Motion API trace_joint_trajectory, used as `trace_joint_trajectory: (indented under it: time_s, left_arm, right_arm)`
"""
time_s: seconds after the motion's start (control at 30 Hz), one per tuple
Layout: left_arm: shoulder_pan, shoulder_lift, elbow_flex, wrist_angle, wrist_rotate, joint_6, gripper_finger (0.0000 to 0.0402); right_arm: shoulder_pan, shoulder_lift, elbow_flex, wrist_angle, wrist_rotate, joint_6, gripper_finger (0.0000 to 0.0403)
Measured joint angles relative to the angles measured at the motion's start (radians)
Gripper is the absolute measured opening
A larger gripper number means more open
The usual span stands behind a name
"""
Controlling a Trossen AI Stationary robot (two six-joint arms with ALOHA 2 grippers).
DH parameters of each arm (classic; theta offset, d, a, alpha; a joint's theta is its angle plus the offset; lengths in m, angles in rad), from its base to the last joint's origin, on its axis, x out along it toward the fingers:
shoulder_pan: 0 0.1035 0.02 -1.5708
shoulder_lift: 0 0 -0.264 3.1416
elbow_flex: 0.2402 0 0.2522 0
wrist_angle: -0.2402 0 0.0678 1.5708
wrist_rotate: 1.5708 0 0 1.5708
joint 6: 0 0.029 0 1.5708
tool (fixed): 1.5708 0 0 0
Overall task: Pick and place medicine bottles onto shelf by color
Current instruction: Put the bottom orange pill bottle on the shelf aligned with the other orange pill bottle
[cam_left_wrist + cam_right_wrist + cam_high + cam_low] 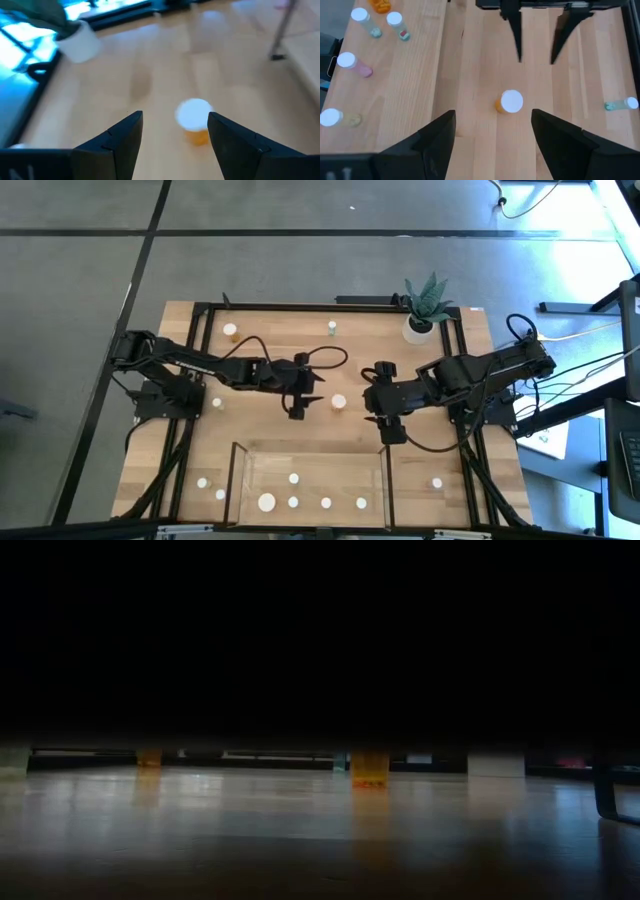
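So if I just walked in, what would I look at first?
Probably the little amber bottle with a white cap standing alone mid-table, with the left end effector and the right end effector open on either side of it, not touching. Next, the light-wood shelf with thin dark frame bars at the table's front edge, already dotted with white-capped bottles, and the spiky green plant in a white pot in the far right corner.

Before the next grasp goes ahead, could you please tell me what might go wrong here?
Both arms face the same amber bottle: the left gripper and right gripper stand open on either side, so they might collide. A finger could also tip the small upright bottle. The shelf already holds several bottles, which could be knocked.
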Motion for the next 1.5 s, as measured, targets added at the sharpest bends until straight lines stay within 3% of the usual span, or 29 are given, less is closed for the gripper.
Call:
trace_joint_trajectory:
  time_s: [0.2,0.4,0.63,0.97,1.2,1.33,1.5]
  left_arm:
    - [-0.029,0.0,0.116,-0.128,-0.126,0.003,0.0218]
    - [-0.057,0.074,0.218,-0.222,-0.126,0.004,0.0218]
    - [-0.055,0.142,0.22,-0.195,-0.086,-0.003,0.0218]
    - [-0.051,0.143,0.22,-0.191,-0.039,-0.001,0.0222]
    - [-0.051,0.143,0.22,-0.191,-0.026,-0.011,0.0294]
    - [-0.049,0.166,0.22,-0.187,-0.043,-0.094,0.0343]
    - [-0.04,0.218,0.218,-0.17,-0.046,-0.126,0.0376]
  right_arm:
    - [0.0,0.0,0.0,0.0,0.0,0.0,0.0262]
    - [0.0,0.0,0.0,0.005,0.0,0.0,0.0262]
    - [0.0,0.001,0.0,0.01,0.0,0.0,0.0262]
    - [0.0,0.001,0.0,0.011,0.0,0.0,0.0262]
    - [0.0,0.001,0.0,0.011,0.0,0.0,0.0262]
    - [0.0,0.001,0.0,0.011,0.0,0.0,0.0262]
    - [0.0,0.001,0.0,0.02,0.0,0.0,0.0262]
